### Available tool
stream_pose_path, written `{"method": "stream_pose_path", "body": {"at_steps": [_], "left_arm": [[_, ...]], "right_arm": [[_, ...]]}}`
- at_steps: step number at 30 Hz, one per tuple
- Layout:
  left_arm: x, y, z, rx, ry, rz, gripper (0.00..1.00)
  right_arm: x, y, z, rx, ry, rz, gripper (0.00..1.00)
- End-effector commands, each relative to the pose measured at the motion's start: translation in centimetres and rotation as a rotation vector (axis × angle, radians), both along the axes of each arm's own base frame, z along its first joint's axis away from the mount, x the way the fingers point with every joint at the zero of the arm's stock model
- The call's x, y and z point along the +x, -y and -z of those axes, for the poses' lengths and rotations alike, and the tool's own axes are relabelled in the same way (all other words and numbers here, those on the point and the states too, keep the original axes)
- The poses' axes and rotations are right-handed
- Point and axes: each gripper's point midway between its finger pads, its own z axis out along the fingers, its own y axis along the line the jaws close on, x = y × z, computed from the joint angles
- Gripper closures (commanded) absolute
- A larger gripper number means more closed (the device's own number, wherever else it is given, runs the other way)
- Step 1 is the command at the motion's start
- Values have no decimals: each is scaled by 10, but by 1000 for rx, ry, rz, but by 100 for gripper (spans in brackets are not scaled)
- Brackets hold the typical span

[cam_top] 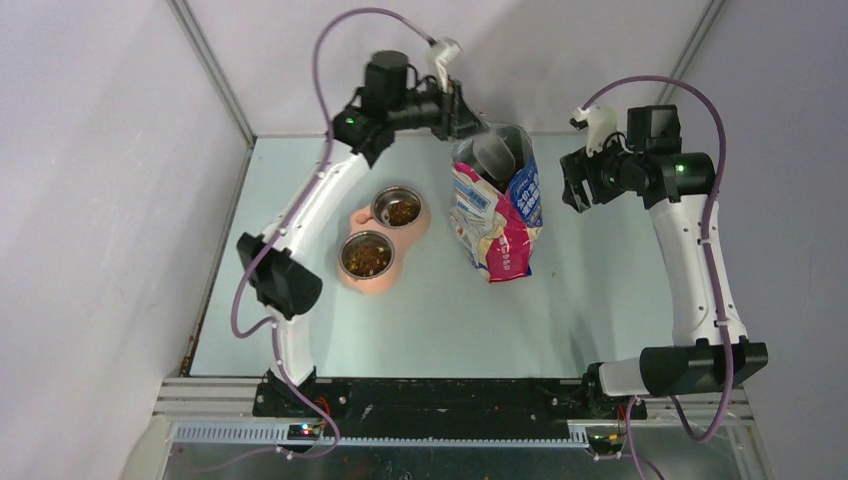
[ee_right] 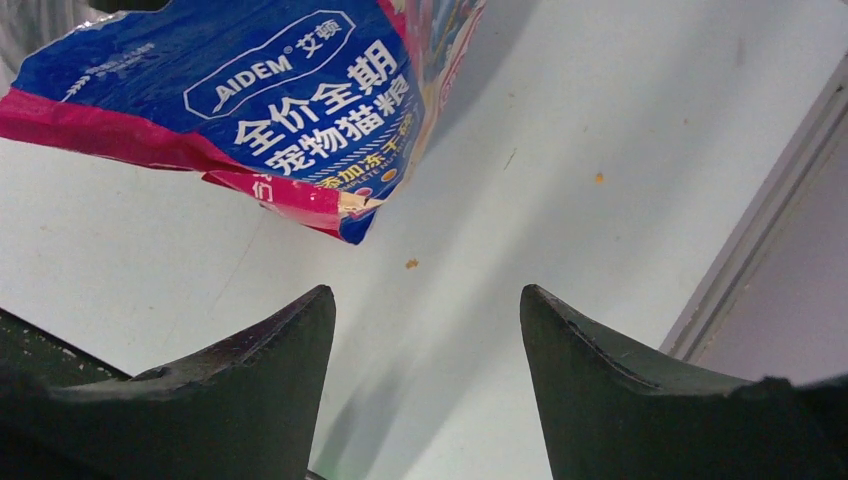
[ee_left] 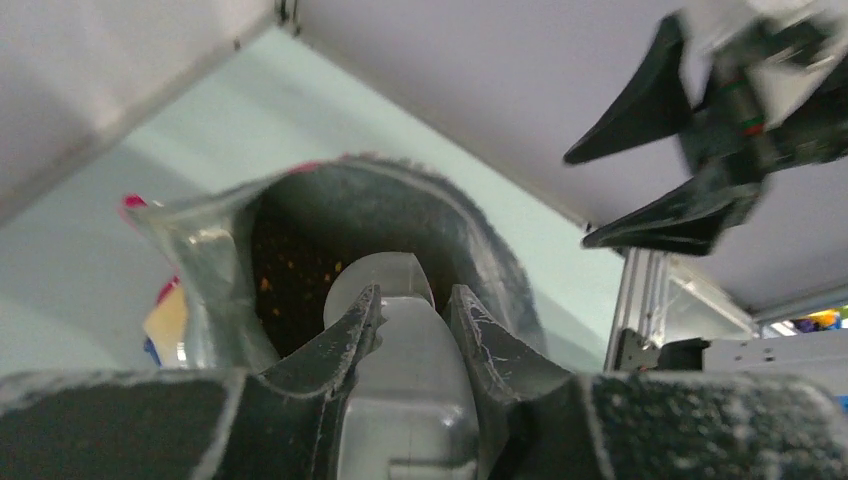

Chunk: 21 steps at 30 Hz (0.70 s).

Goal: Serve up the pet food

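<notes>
Risk of a toppled bag while scooping is under way
The translucent plastic scoop [ee_left: 405, 380] is gripped by its handle in the left claw [ee_left: 415, 300] and is held over the mouth of the pink, white and blue printed cat-food bag [cam_top: 495, 215], where dark-brown kibble pellets [ee_left: 290, 285] are seen; more kibble lies in both steel bowls of the pink double feeder [cam_top: 357, 217], left of the bag on the pale green desk [cam_top: 600, 300]. The right claw [ee_right: 425, 295] is spread wide and empty, near the bag but apart from it, so the bag is braced by nothing. If the scoop is dragged against the wall, the bag could be tipped and kibble spilled; a stray crumb [ee_right: 411, 264] is noted on the desk
</notes>
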Motion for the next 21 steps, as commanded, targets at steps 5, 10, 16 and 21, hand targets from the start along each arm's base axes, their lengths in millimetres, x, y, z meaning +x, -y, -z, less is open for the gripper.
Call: {"method": "stream_pose_path", "body": {"at_steps": [5, 10, 16, 21], "left_arm": [[7, 17, 72, 236, 30, -91, 100], [32, 16, 92, 348, 102, -292, 100], [56, 15, 100, 368, 176, -523, 100], [61, 26, 122, 403, 193, -557, 100]], "right_arm": [[24, 10, -30, 14, 102, 70, 29], [30, 1, -21, 63, 58, 60, 29], [38, -5, -23, 95, 49, 50, 30], [36, -7, -19, 100, 36, 45, 30]]}}
